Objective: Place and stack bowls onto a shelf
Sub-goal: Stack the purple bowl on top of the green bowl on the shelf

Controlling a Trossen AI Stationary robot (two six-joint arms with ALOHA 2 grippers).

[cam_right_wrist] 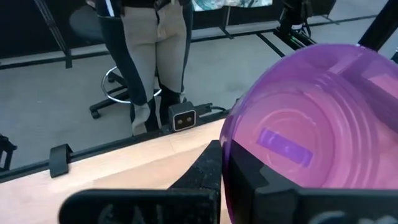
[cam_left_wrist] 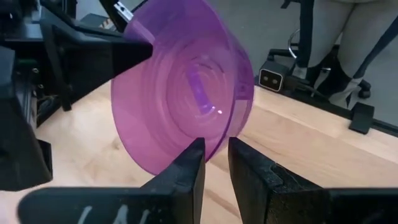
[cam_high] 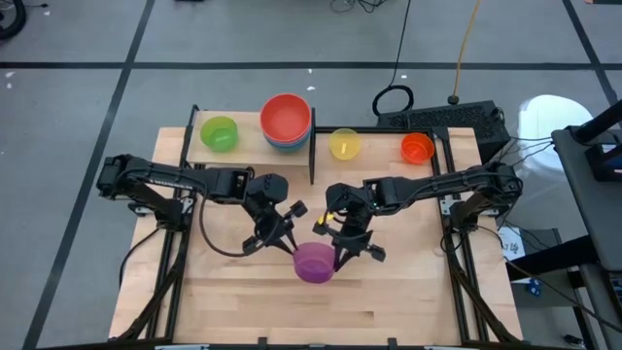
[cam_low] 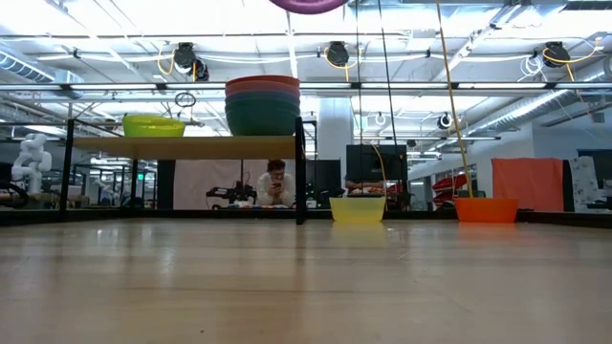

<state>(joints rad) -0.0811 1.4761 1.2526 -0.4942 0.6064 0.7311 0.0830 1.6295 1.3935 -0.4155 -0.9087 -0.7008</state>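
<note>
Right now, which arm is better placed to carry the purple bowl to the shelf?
The right arm, probably. Its claw is shut on the purple bowl's rim, holding it above the table. The left claw is beside the bowl, with its jaws at the rim but not pinching. The shelf has free space beside the green bowl.

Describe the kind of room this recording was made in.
Probably a robotics lab or workshop: exposed ceiling pipes and cables, a seated person farther back, and a black keyboard by the table.
</note>
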